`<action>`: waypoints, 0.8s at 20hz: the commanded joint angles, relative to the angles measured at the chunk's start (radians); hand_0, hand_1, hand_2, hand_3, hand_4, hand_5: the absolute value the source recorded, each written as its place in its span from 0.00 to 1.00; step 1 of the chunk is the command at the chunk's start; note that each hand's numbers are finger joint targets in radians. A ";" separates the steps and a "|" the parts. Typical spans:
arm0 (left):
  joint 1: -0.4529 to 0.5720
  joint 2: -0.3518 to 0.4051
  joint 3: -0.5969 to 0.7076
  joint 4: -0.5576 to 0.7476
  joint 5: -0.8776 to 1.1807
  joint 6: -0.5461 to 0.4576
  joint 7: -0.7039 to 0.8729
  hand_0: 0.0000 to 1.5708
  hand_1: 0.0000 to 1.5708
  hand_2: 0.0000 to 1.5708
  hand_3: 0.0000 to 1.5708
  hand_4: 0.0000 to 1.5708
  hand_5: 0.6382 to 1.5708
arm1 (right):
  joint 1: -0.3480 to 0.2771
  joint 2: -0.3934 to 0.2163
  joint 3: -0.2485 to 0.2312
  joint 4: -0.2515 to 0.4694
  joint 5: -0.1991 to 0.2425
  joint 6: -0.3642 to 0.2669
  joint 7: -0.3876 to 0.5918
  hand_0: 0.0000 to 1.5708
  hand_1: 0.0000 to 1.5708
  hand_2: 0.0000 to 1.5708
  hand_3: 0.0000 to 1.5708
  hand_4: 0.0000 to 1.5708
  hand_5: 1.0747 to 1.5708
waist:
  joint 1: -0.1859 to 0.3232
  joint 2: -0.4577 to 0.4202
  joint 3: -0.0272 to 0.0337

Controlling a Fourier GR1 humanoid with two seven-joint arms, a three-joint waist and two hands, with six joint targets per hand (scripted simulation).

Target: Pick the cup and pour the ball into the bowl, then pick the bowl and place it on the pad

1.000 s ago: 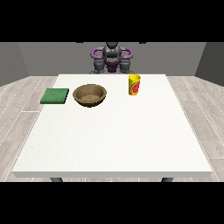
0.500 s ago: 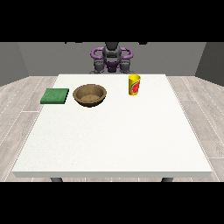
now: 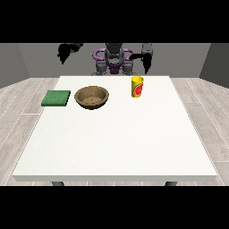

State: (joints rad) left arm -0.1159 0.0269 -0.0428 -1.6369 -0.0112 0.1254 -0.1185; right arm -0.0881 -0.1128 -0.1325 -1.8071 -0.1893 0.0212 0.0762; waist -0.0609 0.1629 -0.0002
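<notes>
Cup (image 3: 137, 86) stands untouched right of centre, while both hands (image 3: 147, 57) (image 3: 66, 52) have come down into the upper frame since earlier, finger state indeterminable, indicating the reach is starting.

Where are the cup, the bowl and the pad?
cup (image 3: 137, 86), front view, on its yellow side wall.
bowl (image 3: 91, 97), front view, on its brown inner wall.
pad (image 3: 56, 98), front view, on its green top.

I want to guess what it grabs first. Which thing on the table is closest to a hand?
The yellow cup. It stands just below the hand at the view's right, while the brown bowl and green pad sit farther from either hand.
</notes>
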 commanded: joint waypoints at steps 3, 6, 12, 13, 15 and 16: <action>0.022 0.011 0.051 0.221 0.015 -0.052 -0.233 0.00 0.00 0.00 0.00 0.16 0.90 | -0.007 -0.070 -0.095 0.085 -0.076 0.105 -0.105 0.00 0.00 0.00 0.00 0.43 0.97 | -0.021 0.063 0.0000; -0.081 0.007 0.062 0.369 -0.012 -0.039 -0.221 0.00 0.00 0.00 0.00 0.00 0.87 | -0.028 -0.047 -0.078 0.172 -0.048 0.085 -0.103 0.00 0.00 0.00 0.00 0.42 0.98 | -0.007 -0.008 0.0001; -0.103 0.014 0.106 0.585 -0.002 -0.069 -0.377 0.00 0.00 0.00 0.00 0.10 0.85 | -0.004 -0.074 -0.088 0.199 -0.055 0.135 -0.117 0.00 0.00 0.00 0.00 0.43 0.98 | -0.025 -0.031 -0.0001; -0.155 0.067 0.145 0.587 0.039 -0.124 -0.332 0.00 0.00 0.00 0.00 0.11 0.84 | -0.042 -0.098 -0.134 0.272 -0.074 0.144 -0.148 0.00 0.00 0.00 0.00 0.42 0.98 | -0.009 -0.011 0.0001; -0.213 0.012 0.122 0.659 0.000 -0.056 -0.351 0.00 0.00 0.00 0.00 0.13 0.84 | -0.062 -0.079 -0.098 0.292 -0.034 0.132 -0.172 0.00 0.00 0.00 0.00 0.43 0.98 | -0.017 -0.004 0.0000; -0.181 0.039 0.130 0.647 0.023 -0.110 -0.373 0.00 0.00 0.00 0.00 0.12 0.84 | -0.089 -0.138 -0.171 0.354 -0.087 0.161 -0.153 0.00 0.00 0.00 0.00 0.43 0.98 | 0.009 -0.013 0.0001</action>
State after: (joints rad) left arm -0.2661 0.0521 0.0701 -1.0723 0.0034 0.0455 -0.4420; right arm -0.1380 -0.2097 -0.2535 -1.5500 -0.2553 0.1560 -0.0528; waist -0.0726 0.1523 -0.0002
